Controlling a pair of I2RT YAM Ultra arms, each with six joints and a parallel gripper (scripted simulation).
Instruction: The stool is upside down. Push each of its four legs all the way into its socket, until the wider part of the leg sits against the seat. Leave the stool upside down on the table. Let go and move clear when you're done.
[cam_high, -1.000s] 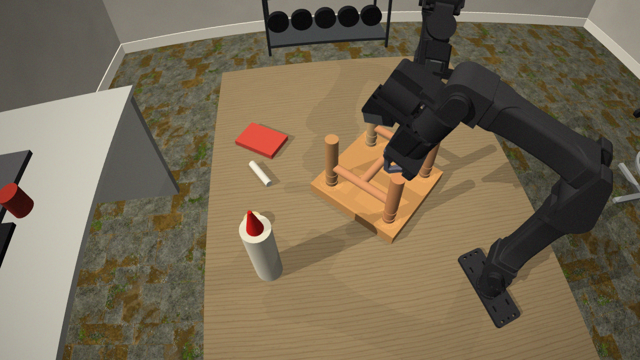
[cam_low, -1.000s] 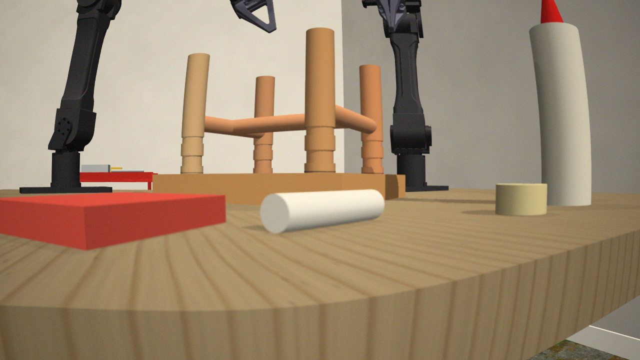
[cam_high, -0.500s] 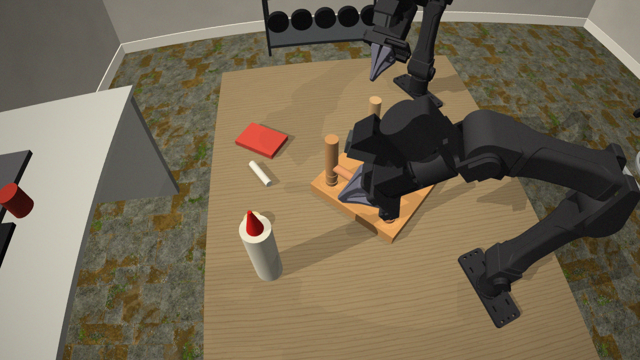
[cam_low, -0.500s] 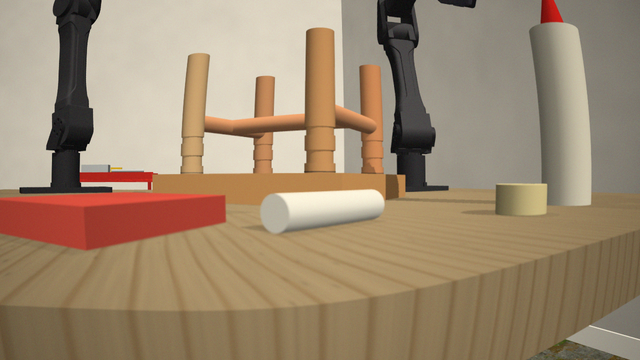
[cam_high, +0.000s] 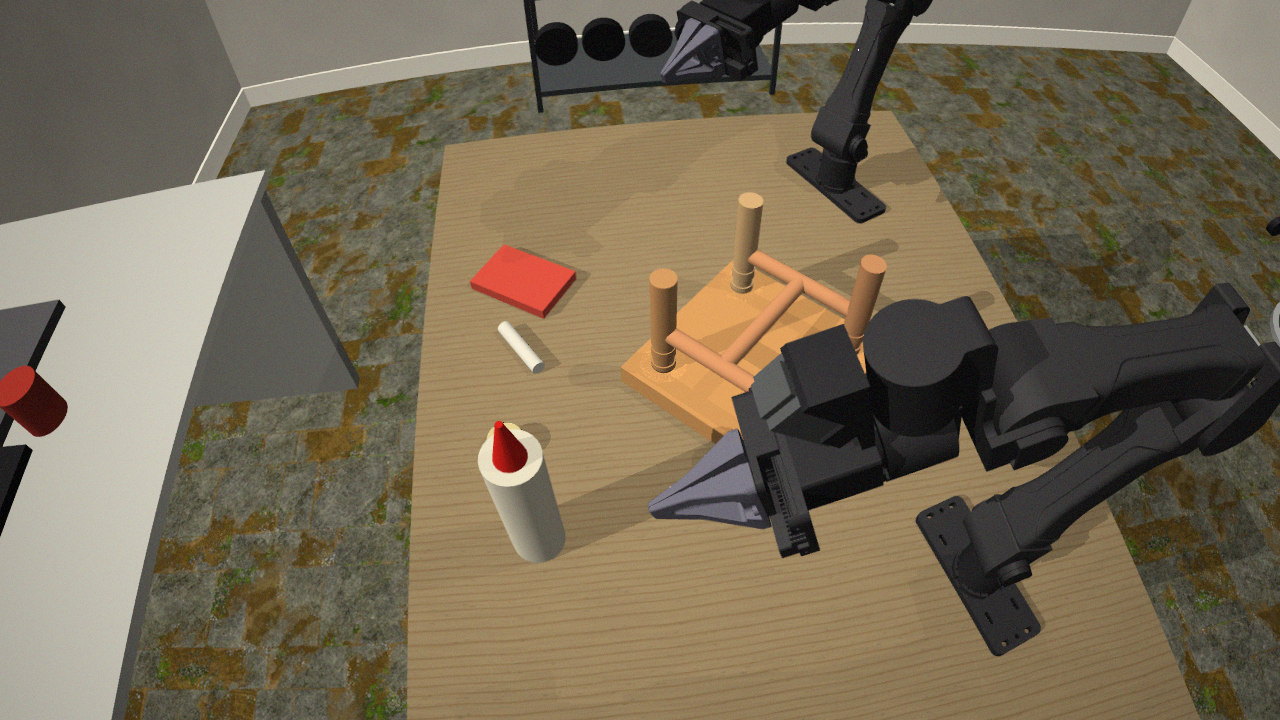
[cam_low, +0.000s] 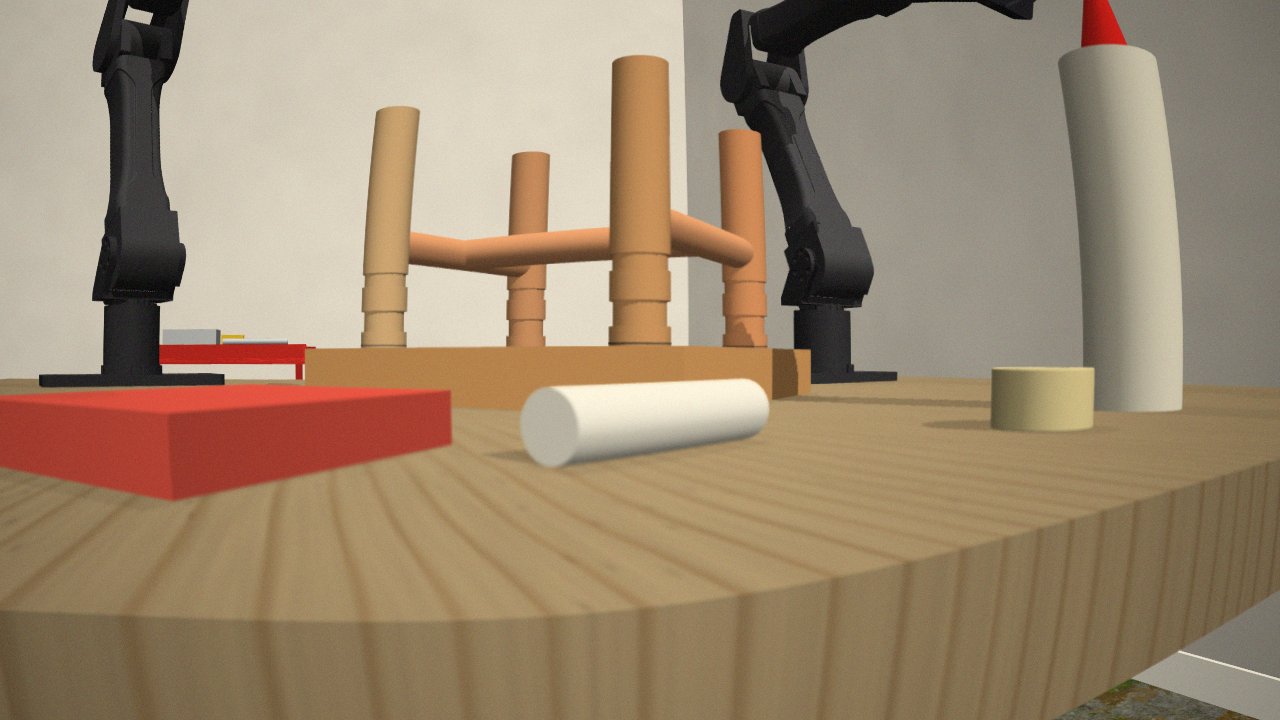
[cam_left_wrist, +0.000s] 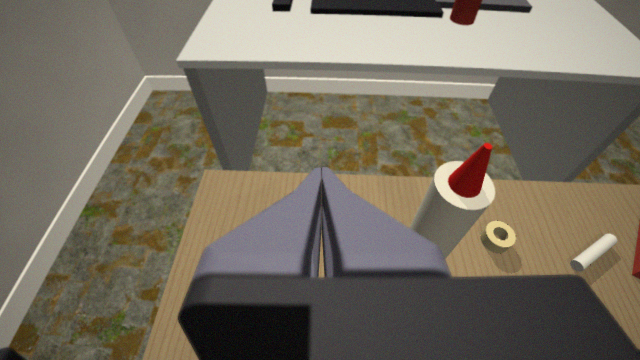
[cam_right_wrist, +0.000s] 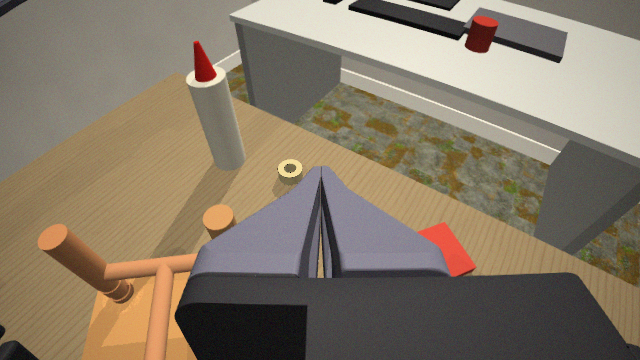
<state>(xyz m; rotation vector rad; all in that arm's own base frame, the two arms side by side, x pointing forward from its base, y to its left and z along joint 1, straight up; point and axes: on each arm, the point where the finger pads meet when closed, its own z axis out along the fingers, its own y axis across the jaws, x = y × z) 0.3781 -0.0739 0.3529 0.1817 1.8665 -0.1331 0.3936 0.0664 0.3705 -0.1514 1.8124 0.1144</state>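
Upside down on the table (cam_high: 537, 644) (cam_low: 626, 501) (cam_left_wrist: 250, 195) (cam_right_wrist: 125, 135), and well apart from the white bottle (cam_high: 528, 514) (cam_low: 1127, 223) (cam_left_wrist: 440, 215) (cam_right_wrist: 220, 125): the stool (cam_high: 716, 313) (cam_low: 537, 376) (cam_right_wrist: 125, 325), to the robot's right of the left fingers (cam_high: 651, 510), which look nearer than the right fingers (cam_high: 664, 78). Both pairs pressed together, with nothing between. For the coming push, four legs (cam_high: 663, 313) (cam_low: 640, 152) (cam_right_wrist: 75, 260) pointing up, long axes almost vertical, depth in sockets perhaps incomplete, but not certain from here.

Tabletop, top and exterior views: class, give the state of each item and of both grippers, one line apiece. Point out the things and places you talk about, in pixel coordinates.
Stool (cam_high: 711, 313) (cam_low: 537, 371) (cam_right_wrist: 135, 320): upside down
Stool legs (cam_high: 663, 313) (cam_low: 640, 170) (cam_right_wrist: 82, 260): pointing up; full seating, cannot tell
White bottle (cam_high: 529, 519) (cam_low: 1129, 223) (cam_left_wrist: 445, 220) (cam_right_wrist: 220, 125): upright, red tip up
Cream ring (cam_high: 512, 427) (cam_low: 1042, 400) (cam_left_wrist: 490, 245) (cam_right_wrist: 290, 179): flat
White rod (cam_high: 520, 347) (cam_low: 644, 420) (cam_left_wrist: 593, 252): on its side
Red block (cam_high: 523, 279) (cam_low: 268, 438) (cam_left_wrist: 637, 255) (cam_right_wrist: 450, 250): flat
Left gripper (cam_high: 651, 510) (cam_left_wrist: 322, 170): shut, empty
Right gripper (cam_high: 664, 77) (cam_right_wrist: 321, 168): shut, empty
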